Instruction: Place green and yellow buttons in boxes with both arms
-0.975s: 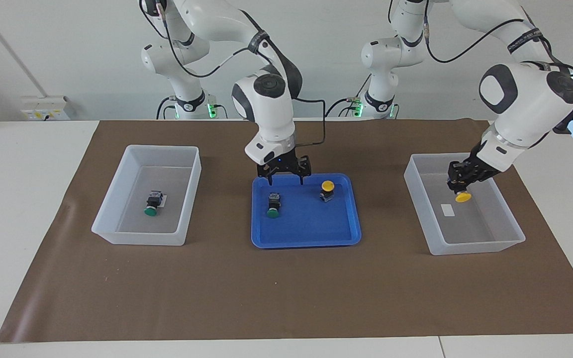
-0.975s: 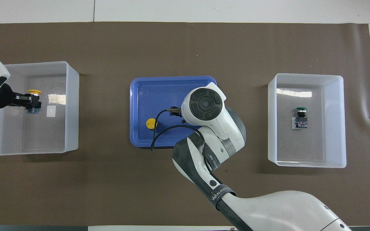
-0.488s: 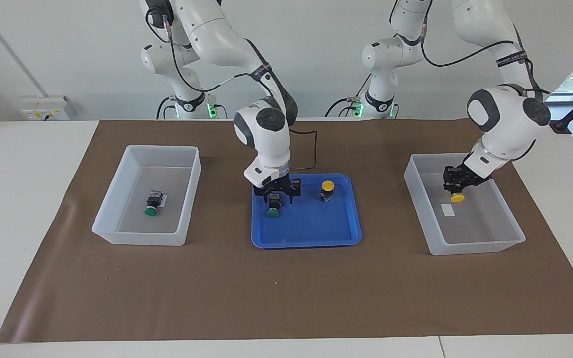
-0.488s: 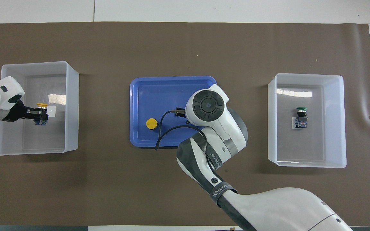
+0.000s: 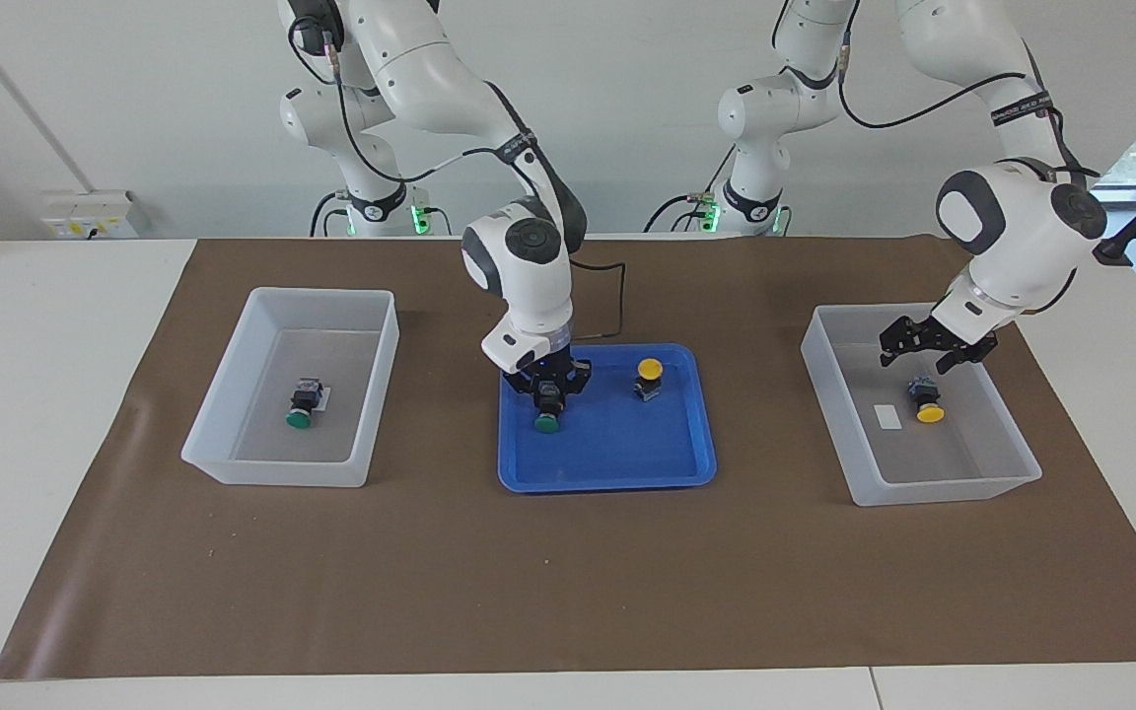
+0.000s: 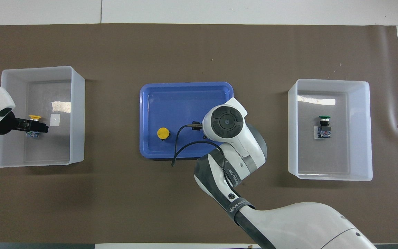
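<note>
My right gripper (image 5: 550, 392) is down in the blue tray (image 5: 607, 473), shut on the body of a green button (image 5: 547, 423); my wrist hides both in the overhead view. A yellow button (image 5: 648, 377) stands beside it in the tray (image 6: 181, 90) and shows from overhead (image 6: 163, 133). My left gripper (image 5: 933, 350) is open just above the box (image 5: 923, 490) at the left arm's end. A yellow button (image 5: 924, 405) lies free on that box's floor beside the white label (image 5: 887, 417). The other box (image 5: 277, 475) holds a green button (image 5: 301, 403).
Brown paper (image 5: 568, 582) covers the table under both boxes and the tray. The right arm's cable (image 6: 176, 152) hangs over the tray's edge nearest the robots. White tabletop (image 5: 45, 394) lies past the paper at both ends.
The right gripper came down into the tray and closed on the green button. The left gripper lowered the yellow button into its box, let go of it, opened and lifted a little.
</note>
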Motion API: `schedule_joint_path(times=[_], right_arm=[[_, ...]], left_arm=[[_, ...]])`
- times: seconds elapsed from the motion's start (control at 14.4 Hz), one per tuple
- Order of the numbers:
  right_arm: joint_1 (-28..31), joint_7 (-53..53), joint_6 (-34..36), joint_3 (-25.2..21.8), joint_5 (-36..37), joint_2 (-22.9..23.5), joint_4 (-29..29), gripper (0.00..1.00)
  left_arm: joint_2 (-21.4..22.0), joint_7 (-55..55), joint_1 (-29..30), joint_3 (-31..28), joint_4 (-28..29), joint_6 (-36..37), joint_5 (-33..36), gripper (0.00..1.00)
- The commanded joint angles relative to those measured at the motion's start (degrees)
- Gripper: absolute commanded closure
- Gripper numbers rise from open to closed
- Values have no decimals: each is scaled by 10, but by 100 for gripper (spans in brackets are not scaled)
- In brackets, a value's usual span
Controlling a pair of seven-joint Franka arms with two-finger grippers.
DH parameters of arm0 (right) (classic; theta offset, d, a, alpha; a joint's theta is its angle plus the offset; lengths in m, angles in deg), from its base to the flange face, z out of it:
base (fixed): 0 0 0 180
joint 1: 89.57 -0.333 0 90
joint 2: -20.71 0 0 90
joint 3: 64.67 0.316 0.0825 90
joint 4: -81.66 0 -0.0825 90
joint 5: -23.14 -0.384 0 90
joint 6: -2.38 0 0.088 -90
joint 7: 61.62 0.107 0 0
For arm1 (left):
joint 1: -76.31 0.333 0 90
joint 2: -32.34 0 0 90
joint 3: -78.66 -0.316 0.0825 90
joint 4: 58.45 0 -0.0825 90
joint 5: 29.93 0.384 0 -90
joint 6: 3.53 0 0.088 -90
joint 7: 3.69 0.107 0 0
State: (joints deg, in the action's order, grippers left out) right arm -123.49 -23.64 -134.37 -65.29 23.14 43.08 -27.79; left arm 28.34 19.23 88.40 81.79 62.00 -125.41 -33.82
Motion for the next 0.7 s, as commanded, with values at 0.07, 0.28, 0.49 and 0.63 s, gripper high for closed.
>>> schedule_joint_path(times=[0.07, 0.28, 0.49, 0.63], right_arm=[[8, 0, 80, 4, 6, -12, 49, 100], [34, -27, 252, -2, 7, -42, 157, 100], [107, -163, 350, -2, 5, -112, 151, 100], [154, -226, 378, -2, 5, -144, 109, 100]], left_arm=[[6, 1, -9, 7, -63, 66, 6, 0], [5, -41, -54, 9, -122, 113, 1, 0], [3, -213, -144, 9, -156, 121, -3, 0], [-2, -326, -207, 9, -155, 104, -3, 0]])
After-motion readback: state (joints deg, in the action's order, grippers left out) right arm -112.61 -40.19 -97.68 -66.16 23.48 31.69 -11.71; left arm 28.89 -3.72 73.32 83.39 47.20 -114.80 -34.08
